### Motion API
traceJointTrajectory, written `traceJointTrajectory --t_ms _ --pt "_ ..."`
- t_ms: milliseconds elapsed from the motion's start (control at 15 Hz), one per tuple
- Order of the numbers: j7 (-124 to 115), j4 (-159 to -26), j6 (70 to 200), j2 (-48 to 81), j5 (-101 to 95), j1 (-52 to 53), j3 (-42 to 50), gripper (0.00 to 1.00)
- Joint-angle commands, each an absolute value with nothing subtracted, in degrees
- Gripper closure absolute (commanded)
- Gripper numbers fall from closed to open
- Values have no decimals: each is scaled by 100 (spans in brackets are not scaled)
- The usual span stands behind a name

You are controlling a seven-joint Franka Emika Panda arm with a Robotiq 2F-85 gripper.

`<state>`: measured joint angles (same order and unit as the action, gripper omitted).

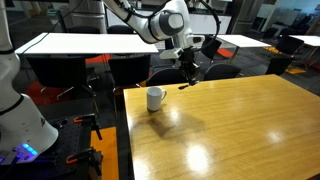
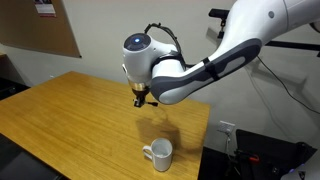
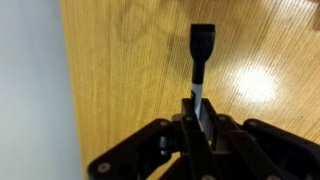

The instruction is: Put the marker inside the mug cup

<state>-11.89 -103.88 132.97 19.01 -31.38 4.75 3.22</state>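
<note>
Jaws clamped on marker (image 3: 201, 65) near its pale end, with the dark end sticking out, held above surface (image 1: 230, 130). Mug (image 1: 155, 98) stands upright, apart from it. Marker is likely light, stiff and slick; a mid-barrel grip would pivot less.

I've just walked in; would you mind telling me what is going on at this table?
The robot arm's gripper is shut on the marker and holds it in the air above the wooden table. The white mug stands upright on the table near its edge, apart from the gripper. The marker is not yet in the mug.
</note>
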Motion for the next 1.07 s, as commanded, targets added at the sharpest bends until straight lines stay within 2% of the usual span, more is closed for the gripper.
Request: traceJointTrajectory --t_ms 0,933,1000 --pt "-2021 -10550 13553 1831 -3862 731 553 97" --pt "-4786 -10573 13665 1955 -6540 738 418 97" --pt "-4652 -10468 13450 2000 -6289 676 328 88"
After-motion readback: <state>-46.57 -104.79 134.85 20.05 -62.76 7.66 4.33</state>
